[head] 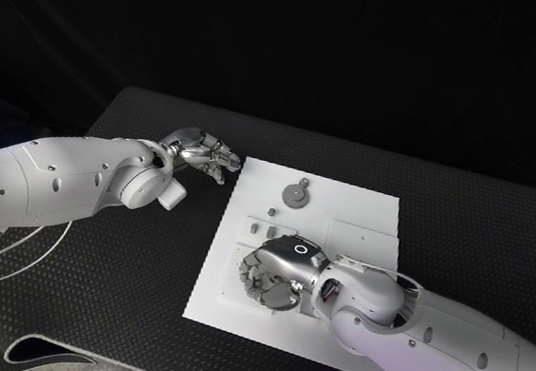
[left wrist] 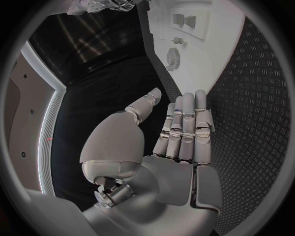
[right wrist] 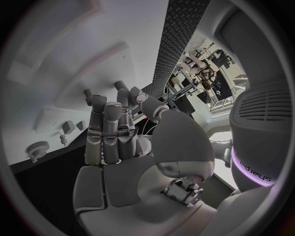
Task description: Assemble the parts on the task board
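1. Currently my right hand [head: 278, 272] sits over the task board [head: 362, 206], fingers curled; whether it holds anything, I cannot tell.
2. My left hand [head: 201, 152] hangs spread, empty, off-board over the worktop [head: 485, 222].
3. Gear part [head: 295, 195] lies near the board's far edge; approach slowly, seat squarely.

The task board [head: 368, 212] lies flat in the middle of the black table [head: 483, 231]. The left hand [head: 204, 153] hangs over bare table just off the board's far-left corner, fingers apart, nothing in them. The right hand [head: 278, 272] sits low over the board's lower half (fingers curled under, what they touch is hidden). Up top, a grey gear [head: 297, 194] lies flat, with small grey parts [head: 268, 212] just below it.
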Robot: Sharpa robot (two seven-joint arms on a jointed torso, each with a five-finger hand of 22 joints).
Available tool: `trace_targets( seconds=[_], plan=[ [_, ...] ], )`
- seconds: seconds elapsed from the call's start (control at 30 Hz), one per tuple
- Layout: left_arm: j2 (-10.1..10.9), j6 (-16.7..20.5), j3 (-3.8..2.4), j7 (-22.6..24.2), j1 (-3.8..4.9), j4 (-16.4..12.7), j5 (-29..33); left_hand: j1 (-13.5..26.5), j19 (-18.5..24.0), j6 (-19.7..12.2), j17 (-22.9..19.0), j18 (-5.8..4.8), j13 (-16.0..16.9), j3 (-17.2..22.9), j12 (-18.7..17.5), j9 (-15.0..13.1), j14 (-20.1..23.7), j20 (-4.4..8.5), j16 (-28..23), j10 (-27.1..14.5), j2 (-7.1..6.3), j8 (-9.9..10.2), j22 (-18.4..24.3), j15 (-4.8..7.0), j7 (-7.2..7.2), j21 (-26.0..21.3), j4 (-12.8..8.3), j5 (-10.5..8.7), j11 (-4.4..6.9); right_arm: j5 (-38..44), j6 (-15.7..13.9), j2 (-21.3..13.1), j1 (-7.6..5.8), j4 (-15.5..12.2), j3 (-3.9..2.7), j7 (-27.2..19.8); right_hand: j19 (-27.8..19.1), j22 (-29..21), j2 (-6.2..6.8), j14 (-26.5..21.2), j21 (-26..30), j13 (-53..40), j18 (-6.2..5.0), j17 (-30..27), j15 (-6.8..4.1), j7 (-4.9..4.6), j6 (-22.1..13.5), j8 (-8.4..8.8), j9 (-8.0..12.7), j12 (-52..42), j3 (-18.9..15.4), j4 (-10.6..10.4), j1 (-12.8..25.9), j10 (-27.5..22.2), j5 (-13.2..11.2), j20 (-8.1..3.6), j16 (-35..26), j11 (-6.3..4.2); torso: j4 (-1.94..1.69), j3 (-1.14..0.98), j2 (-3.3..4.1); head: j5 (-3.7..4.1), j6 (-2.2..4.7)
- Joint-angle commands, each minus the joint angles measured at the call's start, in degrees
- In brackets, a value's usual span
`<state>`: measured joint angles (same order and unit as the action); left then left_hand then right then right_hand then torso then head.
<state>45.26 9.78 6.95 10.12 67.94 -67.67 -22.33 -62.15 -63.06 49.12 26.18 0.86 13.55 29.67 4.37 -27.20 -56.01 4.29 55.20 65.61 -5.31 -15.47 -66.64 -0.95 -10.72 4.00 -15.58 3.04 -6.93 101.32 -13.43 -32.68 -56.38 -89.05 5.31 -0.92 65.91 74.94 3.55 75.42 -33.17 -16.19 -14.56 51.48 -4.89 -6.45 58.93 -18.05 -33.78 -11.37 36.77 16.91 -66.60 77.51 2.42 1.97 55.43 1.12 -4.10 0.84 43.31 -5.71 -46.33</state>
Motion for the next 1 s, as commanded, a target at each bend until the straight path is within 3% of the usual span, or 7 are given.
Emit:
trace_targets(
  seconds=[0.03,0.3,0.5,1.0],
  plan=[
    [0.0,-0.7,-0.04,0.4,0.04,-0.1,0.3,0.5,0.1,-0.4,0.1,0.70,0.1,-0.3,-0.2,0.1,0.0,0.21,-0.3,-0.1,0.05,-0.3,0.1,-0.18,-0.04,-0.1,0.1,0.12,-0.27,0.5,0.8,0.0,0.07,0.0,0.03,-0.2,0.0,1.4,-0.56,0.0,-0.2,0.0,-0.44,-0.1,-0.29,0.30,0.6,-0.22,-1.1,0.3,0.1,-0.1,-0.1,0.3,0.4,-0.26,0.3,0.01,0.00,0.00,0.00,0.02,0.04],
    [-0.1,-0.8,-0.04,0.3,0.04,-0.1,0.3,0.6,0.1,-0.4,0.1,0.69,0.1,-0.3,-0.2,0.1,0.0,0.21,-0.3,-0.1,0.07,-0.3,0.1,-0.18,-0.04,-0.1,0.2,0.12,-0.27,0.9,1.1,0.7,0.09,1.5,0.04,0.0,0.0,1.4,-0.56,0.0,-0.3,-0.1,-0.44,-0.1,-0.28,0.30,0.6,-0.21,-1.1,0.3,0.1,-0.1,-0.1,0.3,0.4,-0.26,0.4,0.02,-0.03,-0.02,0.00,0.04,0.10],
    [-0.1,-0.7,-0.04,0.4,0.04,-0.1,0.3,0.6,0.1,-0.5,0.1,0.69,0.1,-0.3,-0.2,0.1,0.0,0.20,-0.4,-0.1,0.10,-0.3,0.1,-0.18,-0.05,-0.1,0.2,0.12,-0.27,2.6,3.0,1.0,0.31,3.1,0.17,1.8,0.0,1.4,-0.59,0.0,-0.3,-0.1,-0.44,-0.1,-0.28,0.29,0.6,-0.20,-1.2,0.3,0.1,-0.1,-0.1,0.3,0.4,-0.26,0.4,0.02,-0.01,-0.01,0.01,-0.19,0.10],
    [-0.1,-0.8,-0.04,0.3,0.04,-0.1,0.3,0.7,0.1,-0.4,0.2,0.69,0.1,-0.3,-0.2,0.1,0.0,0.21,-0.4,-0.1,0.11,-0.3,0.2,-0.18,-0.04,-0.1,0.3,0.12,-0.27,2.5,4.6,1.0,0.36,2.9,0.93,1.8,-0.1,1.4,-0.63,0.0,-0.4,-0.2,-0.43,-0.1,-0.27,0.29,0.5,-0.19,-1.2,0.3,0.1,-0.1,0.0,0.3,0.4,-0.26,0.4,0.03,0.00,0.00,0.00,-0.10,0.10]
  ],
)
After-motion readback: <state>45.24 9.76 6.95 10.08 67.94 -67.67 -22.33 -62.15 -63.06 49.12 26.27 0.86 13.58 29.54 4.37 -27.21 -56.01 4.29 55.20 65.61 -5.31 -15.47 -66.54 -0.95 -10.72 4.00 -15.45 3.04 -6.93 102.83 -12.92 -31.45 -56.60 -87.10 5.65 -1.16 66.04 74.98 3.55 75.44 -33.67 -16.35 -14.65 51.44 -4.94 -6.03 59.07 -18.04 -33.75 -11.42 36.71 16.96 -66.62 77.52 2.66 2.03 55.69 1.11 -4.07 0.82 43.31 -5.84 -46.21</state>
